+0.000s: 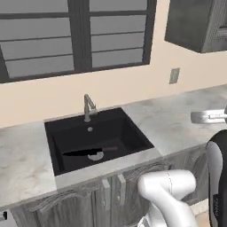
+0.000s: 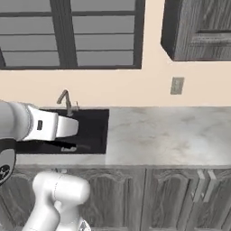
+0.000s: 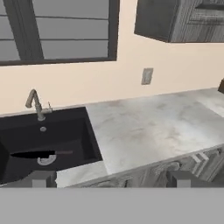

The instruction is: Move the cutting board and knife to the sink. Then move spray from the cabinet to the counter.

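Black against black, the knife (image 1: 88,151) lies flat on the floor of the sink (image 1: 128,128), its blade over the round drain (image 3: 45,159), so that part of the job reads as done. I cannot make out the cutting board in the basin; it may be hidden or simply absent, so I treat its status as unconfirmed. My gripper (image 3: 112,178) is empty, jaws spread to full width, and it looks out over the sink's right edge and the bare marbled counter (image 2: 171,135). My judgement is that the sink stage is closing and the spray stage is next. The spray bottle is not identifiable from here; the cabinet (image 2: 198,29) hangs above and to the right of the wall outlet (image 2: 177,85), and its interior is not exposed to me. The next move calls for travel to the right and upward toward that cabinet, jaws kept wide, until the shelf and bottle can be sighted. The faucet (image 1: 88,107) stands at the sink's back rim.
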You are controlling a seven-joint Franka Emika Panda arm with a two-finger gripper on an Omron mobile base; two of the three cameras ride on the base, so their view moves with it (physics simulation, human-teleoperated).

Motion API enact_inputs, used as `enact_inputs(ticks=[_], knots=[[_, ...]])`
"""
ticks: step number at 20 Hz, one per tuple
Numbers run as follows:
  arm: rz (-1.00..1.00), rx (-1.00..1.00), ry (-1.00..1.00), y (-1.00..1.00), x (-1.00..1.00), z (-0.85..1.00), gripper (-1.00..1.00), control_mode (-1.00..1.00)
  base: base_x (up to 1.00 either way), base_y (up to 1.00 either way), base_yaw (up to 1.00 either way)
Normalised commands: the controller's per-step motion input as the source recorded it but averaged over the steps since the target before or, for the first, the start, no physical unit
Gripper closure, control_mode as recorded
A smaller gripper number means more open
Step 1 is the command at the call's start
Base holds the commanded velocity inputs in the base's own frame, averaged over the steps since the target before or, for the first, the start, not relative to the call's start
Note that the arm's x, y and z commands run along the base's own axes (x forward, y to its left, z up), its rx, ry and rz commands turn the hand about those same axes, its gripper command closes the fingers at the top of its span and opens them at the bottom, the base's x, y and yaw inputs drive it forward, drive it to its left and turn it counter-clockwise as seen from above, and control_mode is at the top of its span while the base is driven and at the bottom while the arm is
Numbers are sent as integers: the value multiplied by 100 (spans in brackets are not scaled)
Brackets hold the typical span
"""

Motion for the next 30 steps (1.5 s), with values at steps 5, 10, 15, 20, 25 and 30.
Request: enact_inputs(ticks=[5, 10, 15, 20, 25, 30], knots=[[0, 0, 0, 0, 0, 0, -100, 100, 0, 0, -100], [0, 0, 0, 0, 0, 0, -100, 100, 0, 0, -100], [0, 0, 0, 0, 0, 0, -100, 100, 0, 0, -100], [0, 0, 0, 0, 0, 0, -100, 100, 0, 0, -100], [0, 0, 0, 0, 0, 0, -100, 100, 0, 0, -100], [0, 0, 0, 0, 0, 0, -100, 100, 0, 0, -100]])
